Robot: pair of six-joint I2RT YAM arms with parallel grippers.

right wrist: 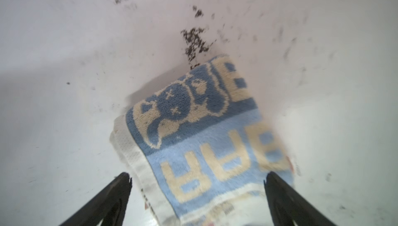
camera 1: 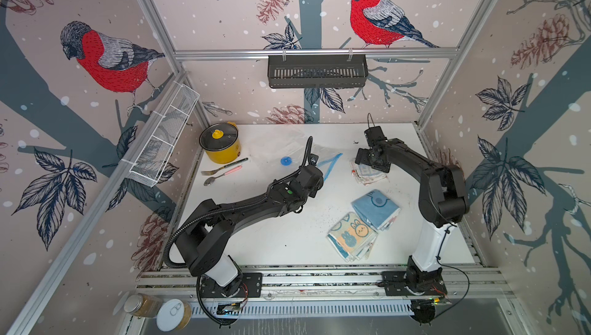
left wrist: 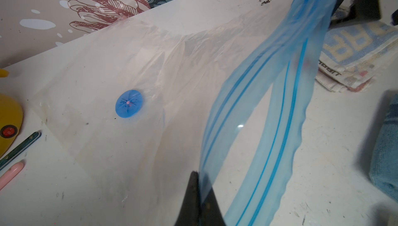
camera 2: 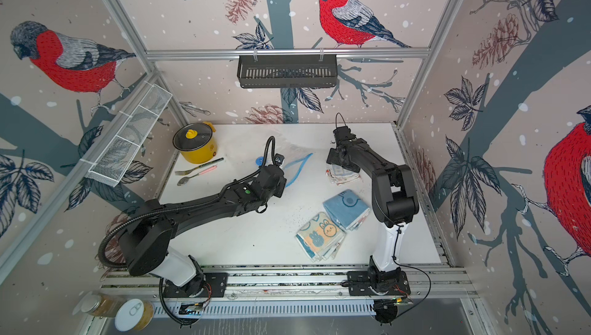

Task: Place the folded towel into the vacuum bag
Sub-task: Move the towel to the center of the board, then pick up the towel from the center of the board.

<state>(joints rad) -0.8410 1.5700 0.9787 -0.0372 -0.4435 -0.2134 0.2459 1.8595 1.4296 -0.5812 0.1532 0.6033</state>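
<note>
Nearest its wrist lens, the left gripper: fingertips clenched on the blue zip strip of the vacuum bag, one lip held up off the table, mouth gaping. The left arm stretches low from its front base to table centre. Bag body flat and clear, round blue valve on top, tabletop showing through. The right arm: elbow high, forearm folded back toward centre. The right gripper points down, jaws released wide, at one end of the folded towel; contact cannot be told. Towel lies on the table outside the bag, just beside its mouth. The yellow pot is lidded, contents hidden.
</note>
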